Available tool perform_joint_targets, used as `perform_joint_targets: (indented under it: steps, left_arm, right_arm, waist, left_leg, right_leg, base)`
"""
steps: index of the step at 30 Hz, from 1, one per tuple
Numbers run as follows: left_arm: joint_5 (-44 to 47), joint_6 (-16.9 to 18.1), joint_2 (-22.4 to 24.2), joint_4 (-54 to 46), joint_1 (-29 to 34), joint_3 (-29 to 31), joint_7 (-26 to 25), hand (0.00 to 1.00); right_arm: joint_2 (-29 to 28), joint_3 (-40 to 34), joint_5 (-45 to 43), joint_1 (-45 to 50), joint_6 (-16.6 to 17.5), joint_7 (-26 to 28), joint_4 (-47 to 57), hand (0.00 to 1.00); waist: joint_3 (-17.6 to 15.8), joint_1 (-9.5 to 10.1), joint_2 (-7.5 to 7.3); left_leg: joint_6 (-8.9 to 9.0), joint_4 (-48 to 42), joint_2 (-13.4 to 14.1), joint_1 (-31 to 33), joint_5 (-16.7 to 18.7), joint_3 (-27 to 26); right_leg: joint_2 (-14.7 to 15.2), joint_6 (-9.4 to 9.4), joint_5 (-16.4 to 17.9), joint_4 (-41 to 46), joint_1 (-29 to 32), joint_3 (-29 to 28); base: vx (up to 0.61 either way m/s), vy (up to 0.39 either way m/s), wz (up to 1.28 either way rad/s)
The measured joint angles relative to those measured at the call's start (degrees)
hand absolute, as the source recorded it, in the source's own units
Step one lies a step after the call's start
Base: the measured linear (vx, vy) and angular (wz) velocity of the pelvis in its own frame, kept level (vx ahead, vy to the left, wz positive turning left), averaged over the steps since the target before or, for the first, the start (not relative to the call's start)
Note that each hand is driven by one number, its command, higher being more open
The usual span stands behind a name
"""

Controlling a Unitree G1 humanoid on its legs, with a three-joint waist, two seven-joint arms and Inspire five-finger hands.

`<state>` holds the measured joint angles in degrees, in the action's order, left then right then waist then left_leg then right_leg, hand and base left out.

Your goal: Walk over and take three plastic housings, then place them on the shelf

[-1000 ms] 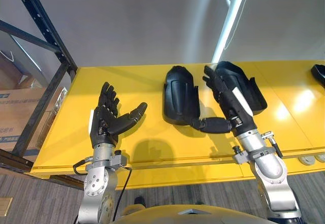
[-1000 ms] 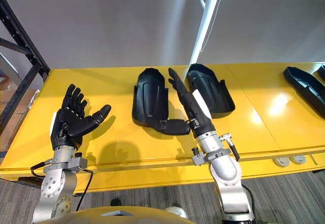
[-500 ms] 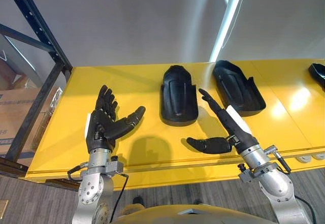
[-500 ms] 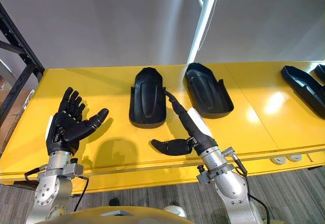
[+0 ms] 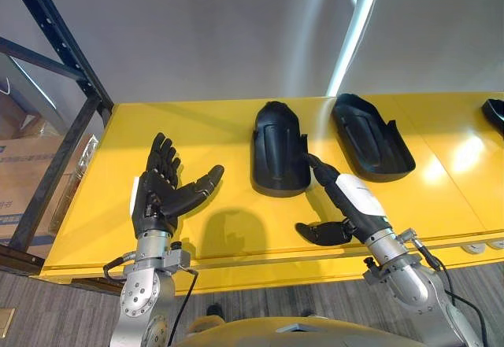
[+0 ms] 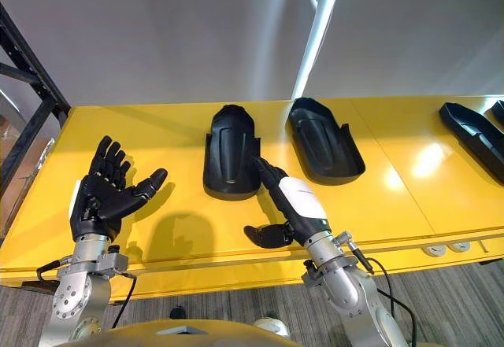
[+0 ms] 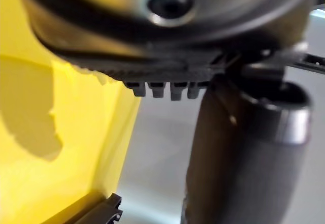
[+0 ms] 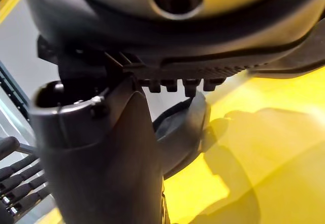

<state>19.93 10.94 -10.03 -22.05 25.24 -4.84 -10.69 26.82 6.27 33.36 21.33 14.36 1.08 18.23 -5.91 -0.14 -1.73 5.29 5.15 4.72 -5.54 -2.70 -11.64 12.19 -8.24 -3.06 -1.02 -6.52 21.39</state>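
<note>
Three black plastic housings lie on the yellow shelf top (image 5: 205, 131): a left housing (image 5: 279, 158), a second housing (image 5: 372, 136) to its right, and a third housing (image 6: 472, 128) at the far right edge. My right hand (image 5: 350, 201) is open, fingers straight and pointing at the near right edge of the left housing (image 8: 184, 132); whether they touch it I cannot tell. Its thumb sticks out sideways above the shelf. My left hand (image 5: 161, 193) hovers open over the bare shelf left of the housings, fingers spread, holding nothing.
A black rack upright (image 5: 67, 71) with a cross brace rises at the shelf's left end. Cardboard boxes (image 5: 24, 178) sit behind it, lower down. A grey wall backs the shelf. Grey carpet (image 5: 47, 308) lies below the front edge.
My right hand has come down and turned, its fingertips now at the left housing's near right edge. The left hand and the housings have kept their places.
</note>
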Motion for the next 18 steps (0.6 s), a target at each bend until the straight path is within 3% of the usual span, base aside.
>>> perform_joint_targets:
  steps: [9,18]
  left_arm:
    - [0.18,0.01,0.04,0.02,0.04,-2.23,0.04,1.00]
    - [0.21,0.02,0.05,0.03,-0.01,-3.12,0.33,1.00]
  right_arm:
    - [-0.19,3.50,3.82,-2.70,-3.86,-6.84,-2.82,1.00]
    - [-2.17,4.51,4.58,-3.07,-5.31,-11.04,-5.29,1.00]
  waist:
    - [0.85,0.01,0.74]
    - [1.23,-0.04,0.95]
  left_leg:
    - [-0.09,0.01,-0.10,-0.06,-0.28,0.05]
    - [-0.06,0.02,-0.03,0.01,-0.78,0.33]
  right_leg:
    - [-0.06,0.06,0.02,0.06,0.00,0.12]
    - [-0.31,0.38,0.19,0.10,0.00,0.27]
  base:
    - [0.00,0.000,0.00]
    - [0.00,0.000,0.00]
